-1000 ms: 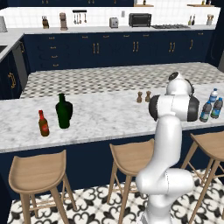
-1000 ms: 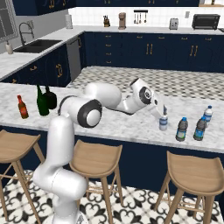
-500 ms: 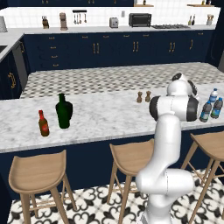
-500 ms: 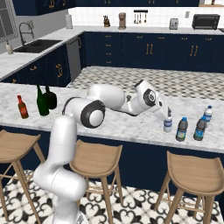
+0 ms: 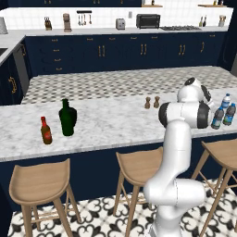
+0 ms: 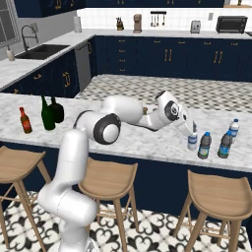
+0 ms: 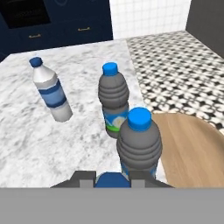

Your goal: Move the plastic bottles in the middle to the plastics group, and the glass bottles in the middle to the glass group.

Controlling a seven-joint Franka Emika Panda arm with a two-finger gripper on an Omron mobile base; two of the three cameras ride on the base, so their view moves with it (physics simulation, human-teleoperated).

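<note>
My gripper (image 6: 190,134) is shut on a small plastic bottle (image 6: 192,142) at the right end of the marble island. In the hand view the bottle's blue cap (image 7: 112,180) sits between my fingertips (image 7: 87,176), gripper (image 7: 113,177). The plastics group stands close by: three bottles (image 6: 204,145), (image 6: 225,144), (image 6: 234,129), seen from the hand as bottles (image 7: 138,142), (image 7: 113,99), (image 7: 51,94). At the island's left end the tall green glass bottle (image 6: 47,114) stands with the glass group: a squat dark bottle (image 6: 57,110) and a red-capped brown bottle (image 6: 25,120).
Two brown pepper shakers (image 5: 147,102) stand mid-island behind my arm. Wooden stools (image 6: 212,193) line the island's near edge, one right under the plastics group. The counter's near edge (image 6: 147,156) runs just in front of the bottles.
My gripper has carried the plastic bottle a little further right and down, closer to the plastics group. The bottles at the left end have not moved.
</note>
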